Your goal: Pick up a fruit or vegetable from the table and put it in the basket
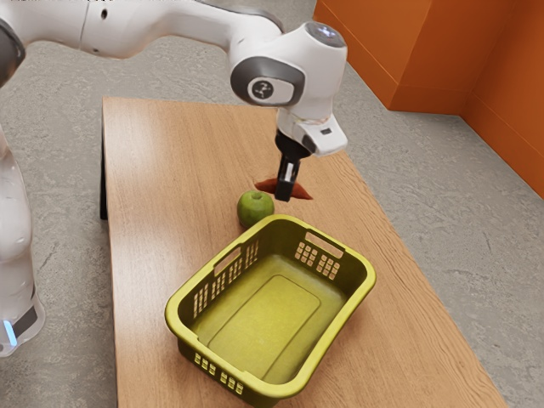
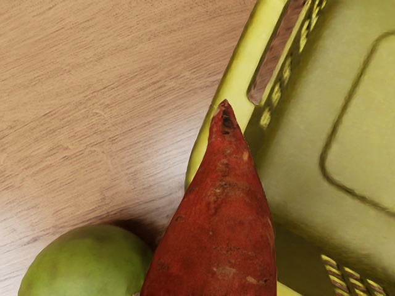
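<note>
As I look through the exterior view, I see a light wood-grained worktop [image 1: 170,170] on a mottled grey floor [image 1: 68,110], with orange panels [image 1: 370,51] at that view's upper right. A yellow-green basket [image 1: 370,276] with slotted walls sits on the wood, a round green fruit [image 1: 255,209] just beside it.

The sweet potato [image 2: 222,203] is brick red, tapering to a point, with dark marks at the tip and rough brownish patches along its skin. It hangs in my claw [image 1: 284,197] above the worktop, near the green fruit and outside the basket's opening in the exterior view.

My claw is closed around the sweet potato's middle, parted only by its thickness. One finger shows against the near side; the far one is hidden. Both ends stick out past my grip.
</note>
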